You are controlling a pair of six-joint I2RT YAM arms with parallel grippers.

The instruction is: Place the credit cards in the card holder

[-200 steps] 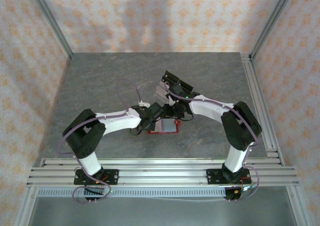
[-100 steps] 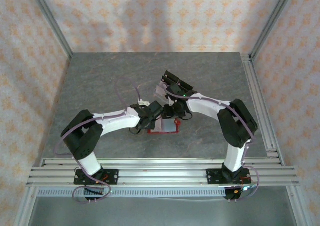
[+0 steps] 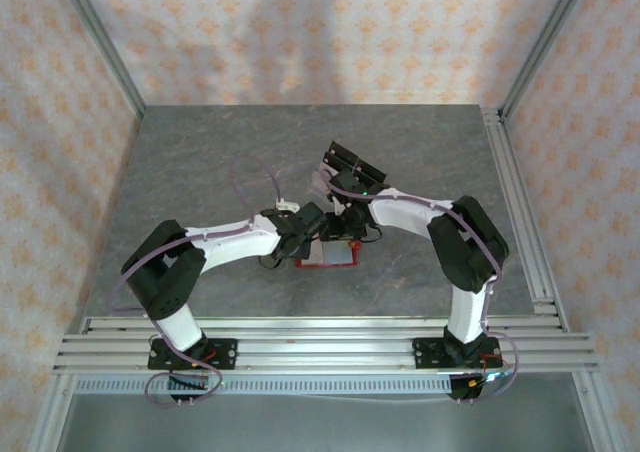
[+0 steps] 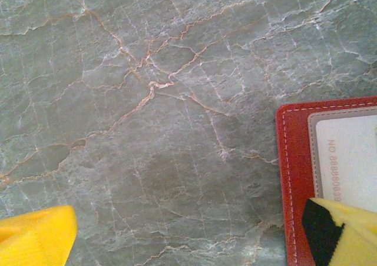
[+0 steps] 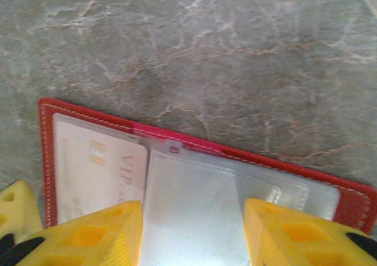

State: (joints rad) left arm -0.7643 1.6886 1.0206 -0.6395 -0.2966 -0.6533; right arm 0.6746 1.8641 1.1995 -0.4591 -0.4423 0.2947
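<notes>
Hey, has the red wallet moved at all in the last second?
No. The wallet sits in the same spot, its near edge just as far from the front rail in the top view.

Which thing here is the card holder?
Near the middle of the grey marbled tabletop lies a flat red leather wallet, open like a book. Unlike the clear stand with black blocks behind it, it is red with white stitching.

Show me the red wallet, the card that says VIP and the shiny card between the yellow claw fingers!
red wallet [image 5: 46, 160], right wrist view, on its stitched left edge.
VIP card [image 5: 97, 172], right wrist view, on the middle of its face.
shiny card [image 5: 191, 219], right wrist view, on the middle of its pale face.
</notes>
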